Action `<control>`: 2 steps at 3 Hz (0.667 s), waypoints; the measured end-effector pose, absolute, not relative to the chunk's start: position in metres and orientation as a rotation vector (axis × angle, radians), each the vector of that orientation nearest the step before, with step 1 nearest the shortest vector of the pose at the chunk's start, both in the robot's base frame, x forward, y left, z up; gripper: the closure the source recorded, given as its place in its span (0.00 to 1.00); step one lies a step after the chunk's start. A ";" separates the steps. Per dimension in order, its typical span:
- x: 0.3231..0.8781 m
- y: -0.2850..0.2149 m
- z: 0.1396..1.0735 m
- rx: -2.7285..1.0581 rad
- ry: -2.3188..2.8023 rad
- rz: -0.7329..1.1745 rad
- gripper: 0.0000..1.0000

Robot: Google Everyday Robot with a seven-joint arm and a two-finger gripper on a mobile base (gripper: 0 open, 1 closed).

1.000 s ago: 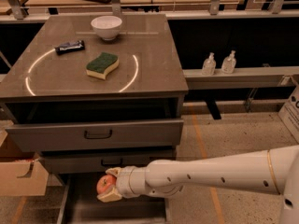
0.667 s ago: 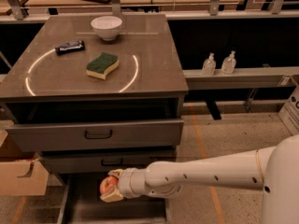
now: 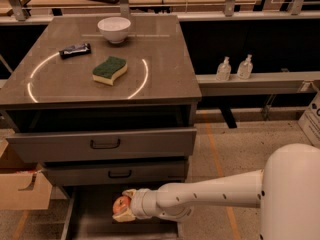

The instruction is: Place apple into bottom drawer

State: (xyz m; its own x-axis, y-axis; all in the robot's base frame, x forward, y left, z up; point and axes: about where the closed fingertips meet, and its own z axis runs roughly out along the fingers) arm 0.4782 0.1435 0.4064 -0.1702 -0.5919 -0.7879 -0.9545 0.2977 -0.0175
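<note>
1. Descent is showing first: the small round red-orange apple [image 3: 120, 204] is sitting a shade lower, toward 6 o'clock, than it was a second ago. It is sinking nearer the dark floor of the wide, shallow grey metal bottom drawer [image 3: 68, 218].
2. The cream-coloured two-finger gripper [image 3: 123, 207] is hanging at about 7 o'clock in the view, just below the front of the grey middle drawer [image 3: 150, 171]. Its fingers [image 3: 131, 193] are clamping the apple from 12 and 6 o'clock, so the fruit is being carried rather than resting freely.
3. The apple is hovering over the open tray's interior, roughly over its middle. Whether it is already touching the floor is not something the view is telling.
4. For the task, this is looking like the lowering step nearing its end, with the release not yet done.
5. Compared with the earlier frame, the white rounded arm [image 3: 292, 194] is filling more of the 4 o'clock corner, suggesting the reach is shifting as the wrist is dropping.
6. On the grey cabinet top [image 3: 165, 79] nothing is differing. The white ceramic bowl [image 3: 114, 29] is staying at 12 o'clock, the green-and-yellow sponge [image 3: 110, 70] near the centre, and the flat black packet [image 3: 75, 49] at 10 o'clock.
7. The next move is probably calling for a little more descent, then parting the fingers without nudging the apple into rolling.
</note>
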 end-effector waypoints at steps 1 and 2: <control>0.488 0.139 0.375 -1.319 1.868 0.646 1.00; 0.499 0.132 0.342 -1.244 1.849 0.662 1.00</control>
